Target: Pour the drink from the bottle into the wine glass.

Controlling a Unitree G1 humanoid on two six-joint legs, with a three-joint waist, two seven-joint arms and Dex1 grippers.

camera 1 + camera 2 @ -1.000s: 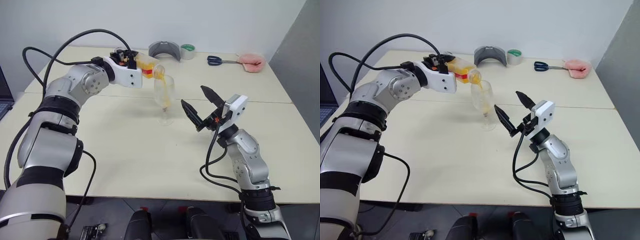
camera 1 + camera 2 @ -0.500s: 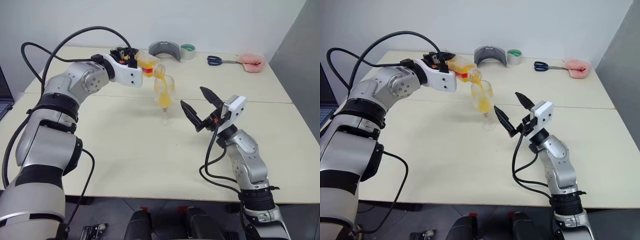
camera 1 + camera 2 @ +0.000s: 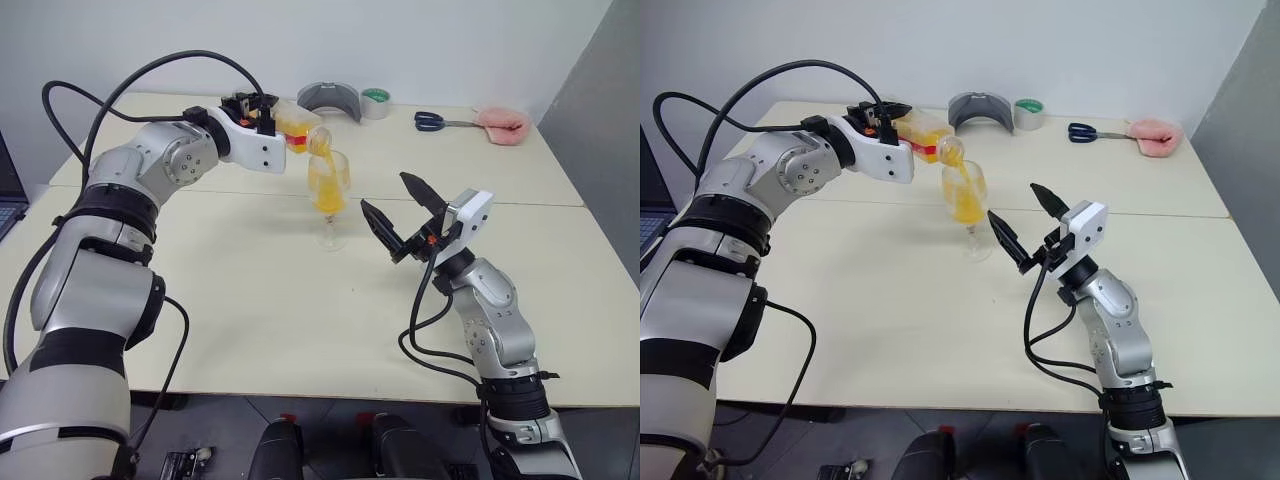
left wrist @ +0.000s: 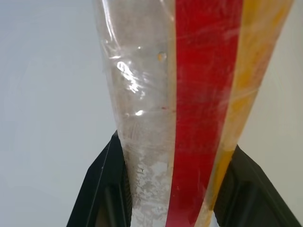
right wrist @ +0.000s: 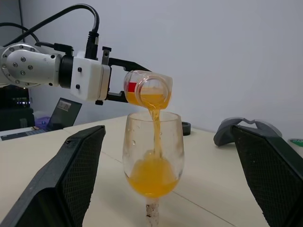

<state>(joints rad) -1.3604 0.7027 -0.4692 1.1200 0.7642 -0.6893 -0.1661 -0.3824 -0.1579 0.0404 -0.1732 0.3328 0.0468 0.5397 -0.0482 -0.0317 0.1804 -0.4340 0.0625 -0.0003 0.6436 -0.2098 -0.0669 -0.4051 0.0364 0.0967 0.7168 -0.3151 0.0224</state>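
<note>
We see the left tool (image 3: 268, 118) clamped on the tipped bottle (image 3: 297, 127), the drink (image 5: 152, 176) streaming into the wine glass (image 3: 329, 190) mid-worktop (image 3: 250, 290). The right tool (image 3: 400, 212) gapes empty just beside the glass. Behind lie a grey holder (image 3: 329, 99), tape (image 3: 376, 101), scissors (image 3: 437, 122) and a pink cloth (image 3: 503, 124).

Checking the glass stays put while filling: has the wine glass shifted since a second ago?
No. The wine glass stands at the same spot against the table seam; only its drink has risen.
</note>
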